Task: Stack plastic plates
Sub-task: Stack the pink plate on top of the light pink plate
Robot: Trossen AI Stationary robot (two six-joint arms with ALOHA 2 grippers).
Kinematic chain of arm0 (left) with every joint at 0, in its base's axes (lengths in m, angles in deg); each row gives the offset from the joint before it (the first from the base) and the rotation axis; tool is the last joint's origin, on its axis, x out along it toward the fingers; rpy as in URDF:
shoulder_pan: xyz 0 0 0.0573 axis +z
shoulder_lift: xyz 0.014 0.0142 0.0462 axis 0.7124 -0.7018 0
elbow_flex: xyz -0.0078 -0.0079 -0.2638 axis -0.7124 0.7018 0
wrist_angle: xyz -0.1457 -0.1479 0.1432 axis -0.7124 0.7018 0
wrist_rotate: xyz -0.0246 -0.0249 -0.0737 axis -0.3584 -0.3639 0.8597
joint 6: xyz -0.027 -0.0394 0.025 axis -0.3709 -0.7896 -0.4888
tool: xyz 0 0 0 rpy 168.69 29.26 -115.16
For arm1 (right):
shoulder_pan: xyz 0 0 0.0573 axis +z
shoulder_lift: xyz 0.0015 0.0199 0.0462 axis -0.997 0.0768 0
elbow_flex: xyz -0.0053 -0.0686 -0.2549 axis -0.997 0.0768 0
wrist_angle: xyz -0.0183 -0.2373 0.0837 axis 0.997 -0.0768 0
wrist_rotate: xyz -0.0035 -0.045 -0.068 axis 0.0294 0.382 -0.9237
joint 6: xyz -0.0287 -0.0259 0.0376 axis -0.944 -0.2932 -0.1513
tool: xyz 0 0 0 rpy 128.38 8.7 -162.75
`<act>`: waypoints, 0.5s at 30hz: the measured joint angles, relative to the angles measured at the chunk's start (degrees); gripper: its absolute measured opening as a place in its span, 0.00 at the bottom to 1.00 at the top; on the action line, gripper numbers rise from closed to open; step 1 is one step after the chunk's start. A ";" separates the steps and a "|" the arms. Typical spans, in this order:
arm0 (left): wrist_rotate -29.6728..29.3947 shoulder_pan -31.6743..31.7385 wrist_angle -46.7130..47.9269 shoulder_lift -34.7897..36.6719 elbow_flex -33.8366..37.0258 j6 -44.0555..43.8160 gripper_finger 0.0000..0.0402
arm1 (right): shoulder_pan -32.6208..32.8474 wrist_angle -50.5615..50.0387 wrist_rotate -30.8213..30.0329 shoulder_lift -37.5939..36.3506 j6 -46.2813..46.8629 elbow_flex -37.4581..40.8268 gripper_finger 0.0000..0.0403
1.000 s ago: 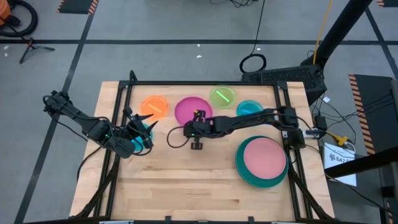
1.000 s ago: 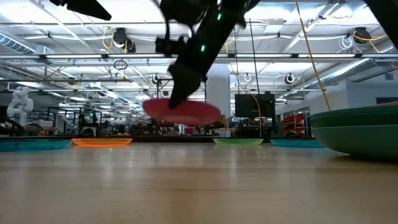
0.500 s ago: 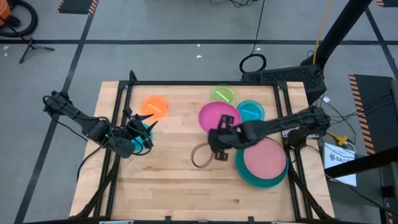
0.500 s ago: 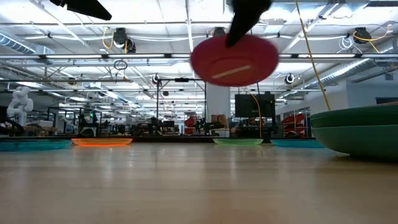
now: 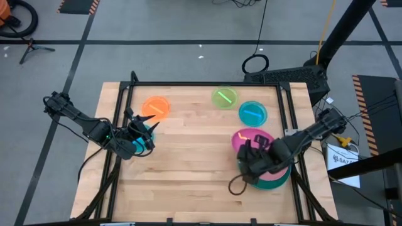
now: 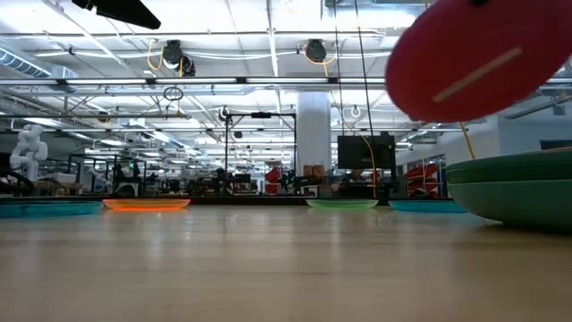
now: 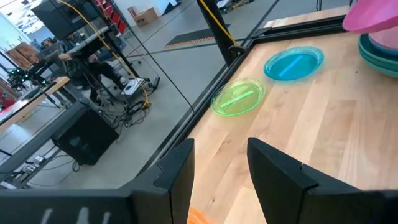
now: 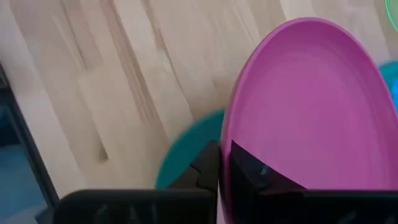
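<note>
Pinched on the rim of a round, glossy magenta plastic plate (image 8: 311,112), the right claw (image 8: 225,163) has one dark finger on either face of the plate's edge, as the right wrist view shows. From above, this claw (image 5: 254,155) sits over the right side of the pale wooden table (image 5: 182,163), and the magenta plate (image 5: 246,137) is held tilted above a stack of large plates: a pink plate lying in teal and dark green ones, of which a curved edge (image 5: 276,182) shows past the arm. In the low view the magenta plate (image 6: 483,58) hangs in the air, clear of the table and above the dark green and teal stack (image 6: 514,192) at the right edge.

Toward the far side of the table lie three smaller plates, each flat and apart from the others: a round orange plastic plate (image 5: 156,107) on the left, a lime-green plate (image 5: 224,96) near the middle, and a light blue plate (image 5: 252,113) just beside the lime one and close to the stack.

At the table's left edge the left claw (image 5: 139,125) waits with its fingers spread, nothing between them; a teal plate (image 5: 148,133) shows partly beneath it. Its wrist view looks past the parted fingers (image 7: 283,177) to the lime plate (image 7: 238,98) and the light blue plate (image 7: 293,63).
</note>
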 joint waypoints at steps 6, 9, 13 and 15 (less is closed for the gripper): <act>0.00 -0.01 0.00 0.00 0.00 -0.34 0.38 | 4.11 -3.25 0.76 0.00 4.47 0.00 0.02; 0.00 0.00 0.00 0.00 0.00 -0.37 0.38 | 5.85 -3.26 0.52 0.02 4.47 0.00 0.02; 0.01 -0.01 0.00 0.00 0.00 -0.52 0.38 | 7.91 -3.08 -2.93 0.02 3.12 0.28 0.02; 0.00 -0.01 0.00 0.00 0.00 -0.52 0.38 | 8.83 -3.03 -4.98 0.02 2.02 0.88 0.02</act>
